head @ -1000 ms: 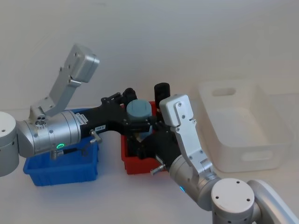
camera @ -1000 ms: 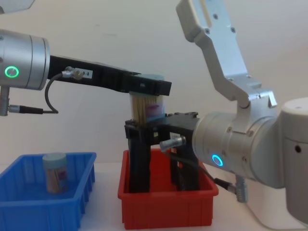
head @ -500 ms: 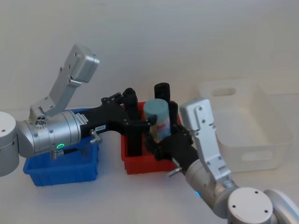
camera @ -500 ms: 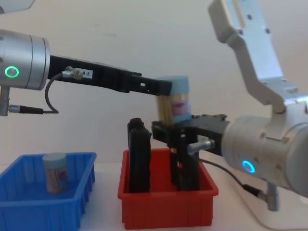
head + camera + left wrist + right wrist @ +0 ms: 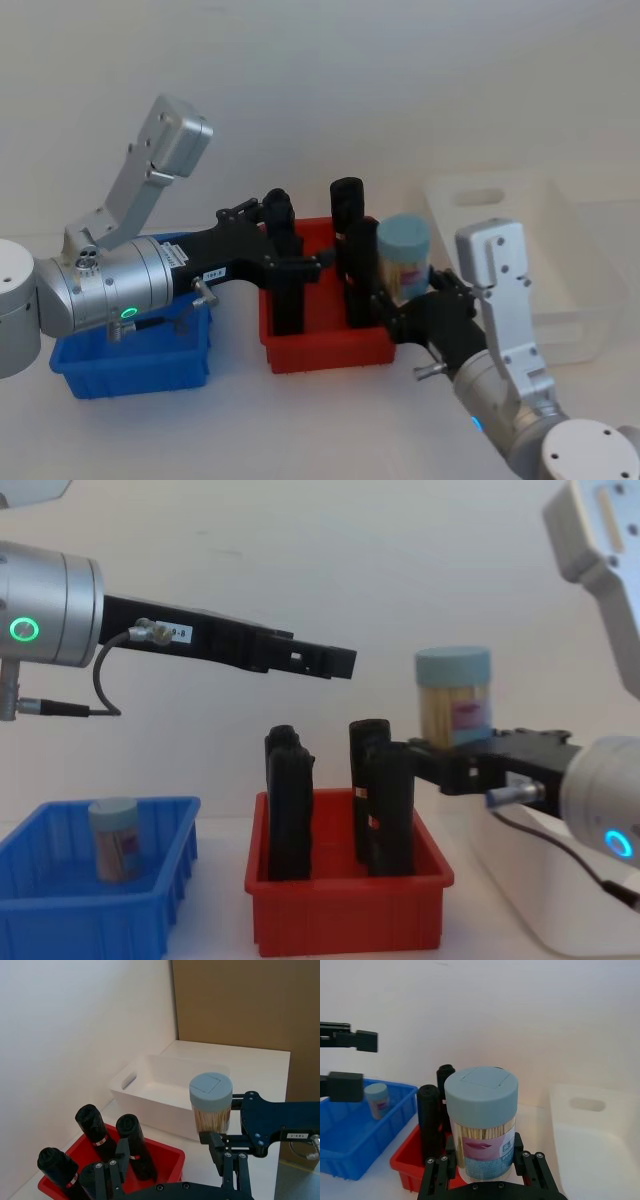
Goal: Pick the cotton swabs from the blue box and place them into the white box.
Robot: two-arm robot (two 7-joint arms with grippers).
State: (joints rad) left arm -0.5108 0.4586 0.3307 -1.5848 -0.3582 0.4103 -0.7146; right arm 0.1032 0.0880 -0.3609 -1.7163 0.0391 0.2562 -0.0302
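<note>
My right hand [image 5: 405, 298], clenched on the swab jar [image 5: 404, 255], has carried it from my released left hand [image 5: 335, 663] toward the white box [image 5: 555, 335].

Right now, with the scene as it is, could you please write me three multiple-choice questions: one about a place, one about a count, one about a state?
1. Where is the held jar in the right tool?
A) in the air between the red bin and the white box
B) down inside the red bin
C) on the white box's floor

2. How many jars stand in the blue box?
A) none
B) one
C) three

3. How is the left tool?
A) shut on a jar
B) shut on the red bin's rim
C) open and empty

Answers:
1 A, the chest view shows it raised, past the red bin's edge.
2 B, a lone jar stands there.
3 C, its jaws stand apart above the red bin, nothing between them.
</note>
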